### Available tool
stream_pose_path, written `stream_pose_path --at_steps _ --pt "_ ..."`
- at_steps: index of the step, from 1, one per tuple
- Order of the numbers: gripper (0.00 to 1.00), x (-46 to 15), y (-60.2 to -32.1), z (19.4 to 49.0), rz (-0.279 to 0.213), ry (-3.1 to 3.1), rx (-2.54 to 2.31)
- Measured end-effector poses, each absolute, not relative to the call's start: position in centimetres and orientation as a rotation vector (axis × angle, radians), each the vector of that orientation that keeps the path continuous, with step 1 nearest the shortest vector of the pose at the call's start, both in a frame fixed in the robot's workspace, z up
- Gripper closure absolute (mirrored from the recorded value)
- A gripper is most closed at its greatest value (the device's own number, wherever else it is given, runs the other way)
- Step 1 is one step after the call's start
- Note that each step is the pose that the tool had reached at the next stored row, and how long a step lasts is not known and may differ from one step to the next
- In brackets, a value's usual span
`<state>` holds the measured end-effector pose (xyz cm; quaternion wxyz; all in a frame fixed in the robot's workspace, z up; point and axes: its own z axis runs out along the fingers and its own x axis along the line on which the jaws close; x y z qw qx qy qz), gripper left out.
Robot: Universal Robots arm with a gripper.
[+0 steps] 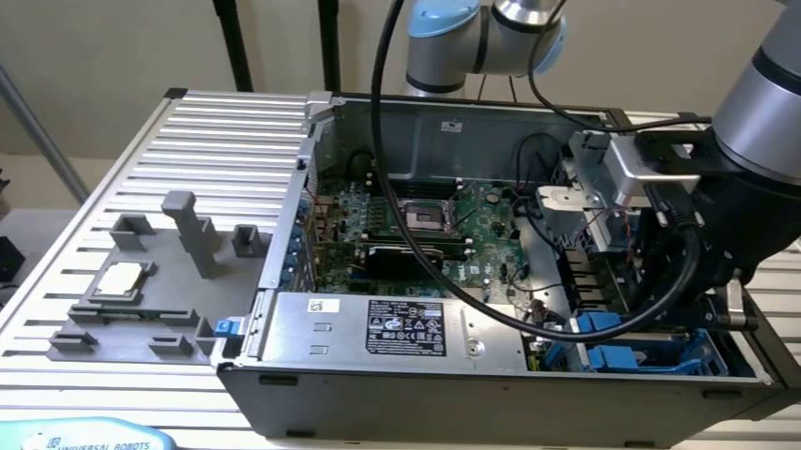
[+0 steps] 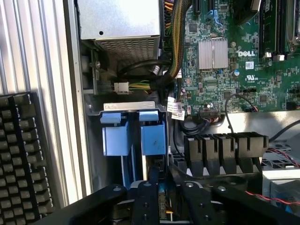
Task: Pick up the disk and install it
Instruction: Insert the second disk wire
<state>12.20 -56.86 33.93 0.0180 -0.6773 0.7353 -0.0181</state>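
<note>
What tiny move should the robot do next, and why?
Probably lift slowly straight up. The arm reaches low into the computer case, right over the blue disk carriers standing in their bay, with cables close by.

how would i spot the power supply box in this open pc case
Start at the open computer case on the slatted table. Along its near edge lies the power supply box, a plain grey metal block. Unlike the green motherboard behind it, it bears a black printed label.

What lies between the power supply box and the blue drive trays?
Black and coloured cables with a white plug, seen in the wrist view.
</note>
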Motion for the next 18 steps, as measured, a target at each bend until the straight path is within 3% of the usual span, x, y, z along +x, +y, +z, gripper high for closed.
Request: stream_pose_path --at_steps 18 --pt "0.76 10.9 -56.9 34.5 -0.054 2.283 -2.102"
